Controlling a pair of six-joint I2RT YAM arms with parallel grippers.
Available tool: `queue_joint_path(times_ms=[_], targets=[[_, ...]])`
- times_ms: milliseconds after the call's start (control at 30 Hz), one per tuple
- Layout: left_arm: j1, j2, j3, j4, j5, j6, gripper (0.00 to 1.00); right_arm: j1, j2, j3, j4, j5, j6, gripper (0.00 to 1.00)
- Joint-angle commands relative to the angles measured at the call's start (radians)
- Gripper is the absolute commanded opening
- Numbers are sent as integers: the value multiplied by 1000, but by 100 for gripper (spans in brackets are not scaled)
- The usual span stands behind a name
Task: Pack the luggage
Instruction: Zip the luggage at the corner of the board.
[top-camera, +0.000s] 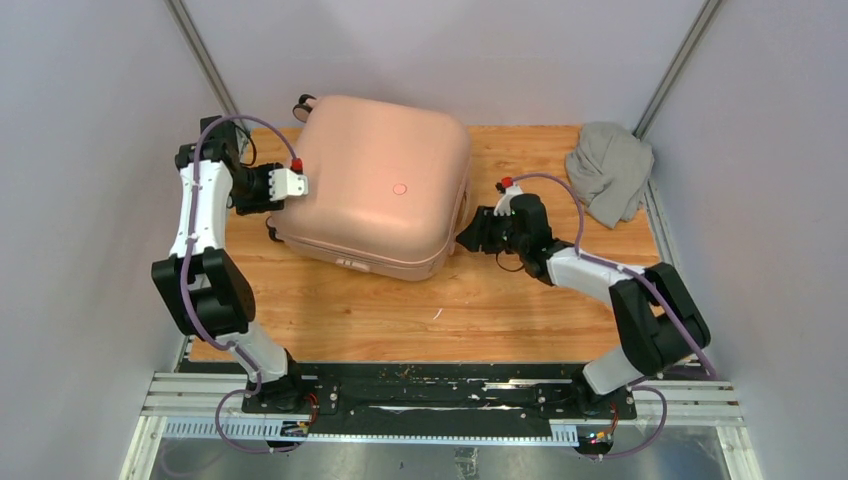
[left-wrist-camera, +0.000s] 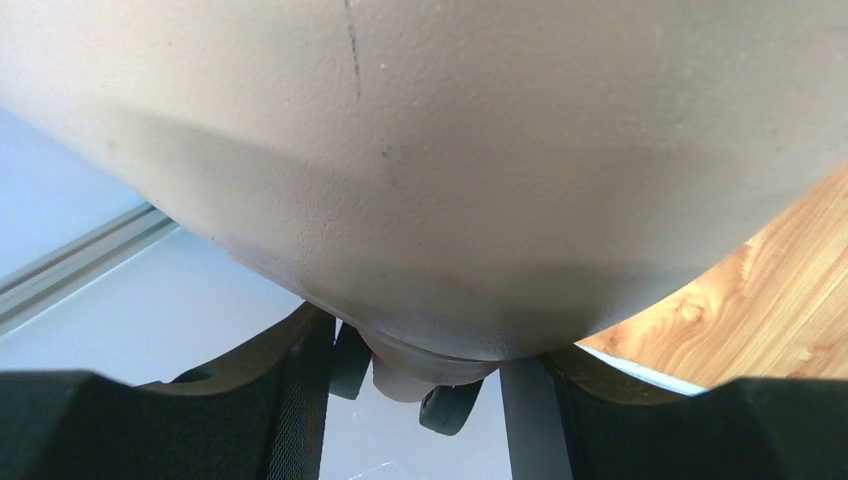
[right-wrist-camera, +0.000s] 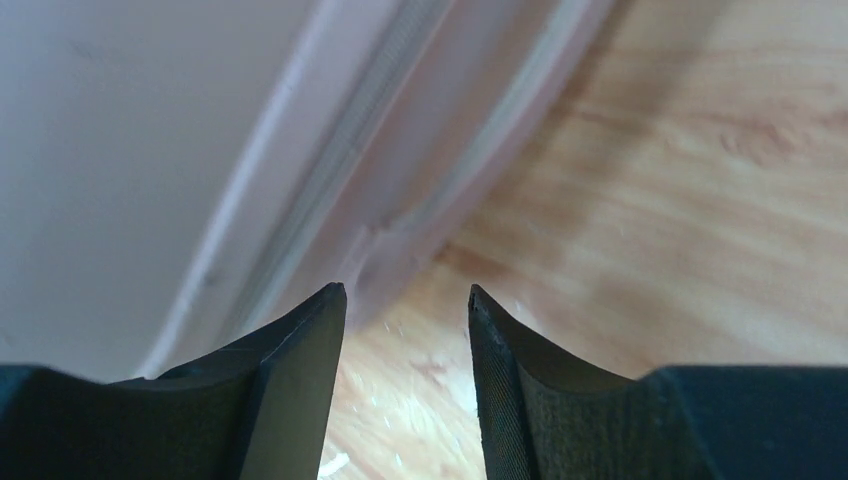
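The pale pink luggage (top-camera: 380, 190) lies closed and flat on the wooden table (top-camera: 450, 320), with its round emblem (top-camera: 400, 188) facing up. A black caster wheel (top-camera: 303, 102) shows at its far left corner. My left gripper (top-camera: 290, 185) is against the luggage's left edge. In the left wrist view the shell (left-wrist-camera: 450, 150) fills the frame above the half-open left gripper (left-wrist-camera: 430, 340), with a caster wheel (left-wrist-camera: 450, 405) below. My right gripper (top-camera: 468, 235) is open and empty at the luggage's right near corner. In the right wrist view the gripper (right-wrist-camera: 405, 292) points at the end of the side handle.
A crumpled grey cloth bundle (top-camera: 610, 170) lies at the back right corner of the table. Pale walls enclose the table on the left, back and right. A metal rail (top-camera: 440, 400) holding the arm bases runs along the near edge.
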Motion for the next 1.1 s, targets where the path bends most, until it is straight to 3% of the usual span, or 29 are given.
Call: queue_joint_path(times_ms=[0,67,167,200,400,500,600,700,800,900,1067], targets=[[-2,-57,-88,17,73,-156,30,-20,112,137,-3,-38,42,52],[-1,-95,-119,18,85,-179,24,-29,175,194,4,-50,55,50],[-1,-159,-164,16,93,-223,2,-44,263,282,3,-54,46,43],[-1,-181,-185,16,94,-237,0,-49,294,324,-13,-53,33,41],[-1,-305,-272,-17,149,-343,0,-71,466,688,-251,-26,-119,38],[-2,-343,-285,-17,142,-418,0,-92,446,730,-302,1,-179,49],[-2,-350,-280,-16,122,-444,0,-137,346,604,-268,10,-198,62],[-1,-340,-248,-16,119,-454,0,-173,168,364,-136,-11,-193,70],[-2,-313,-190,-15,119,-474,0,-178,3,91,4,-54,-211,72],[-2,-290,-132,-13,134,-495,0,-174,-90,-83,159,-193,-225,72],[-15,-260,-4,-11,178,-583,0,-144,-82,-150,303,-380,-275,72]])
